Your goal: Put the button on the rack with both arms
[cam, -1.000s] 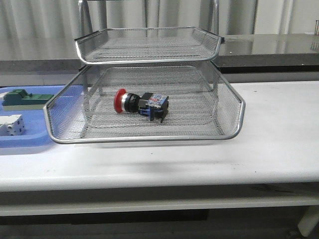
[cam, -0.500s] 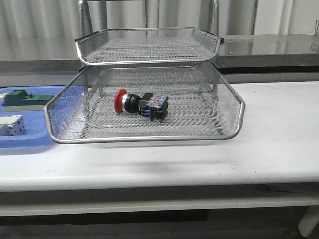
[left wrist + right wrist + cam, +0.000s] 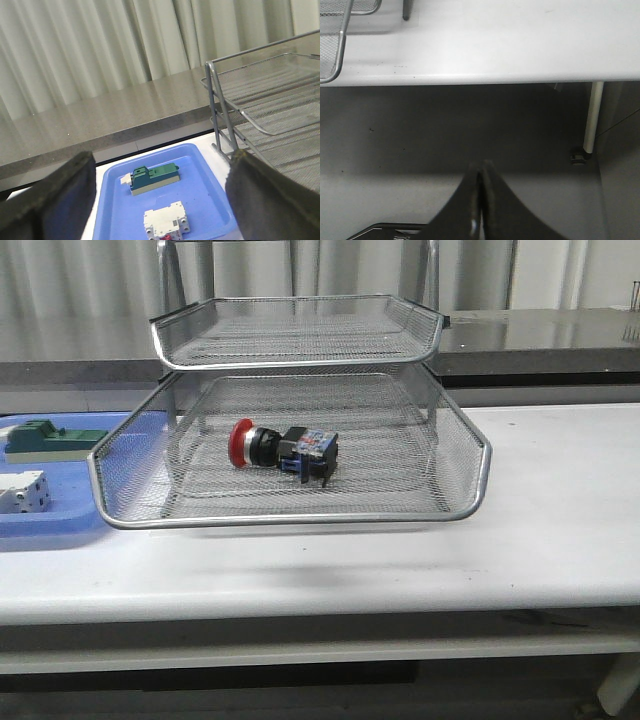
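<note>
The button [image 3: 283, 449], red head to the left and blue-black body to the right, lies on its side in the lowest tier of the silver wire rack [image 3: 290, 518]. The front view holds neither arm. In the left wrist view my left gripper [image 3: 160, 192] is open, its dark fingers [image 3: 65, 195] wide apart above the blue tray [image 3: 205, 180], the rack [image 3: 265, 100] off to one side. My right gripper [image 3: 481, 172] is shut on nothing and hangs above the white table's height [image 3: 480, 77], with a corner of the rack [image 3: 335, 45] just showing.
The blue plastic tray [image 3: 60, 515] sits left of the rack and holds a green block part [image 3: 154, 176] and a white block part [image 3: 164, 225]. A grey counter [image 3: 540, 335] runs behind the table. Below the table are a metal leg [image 3: 592, 120] and the floor.
</note>
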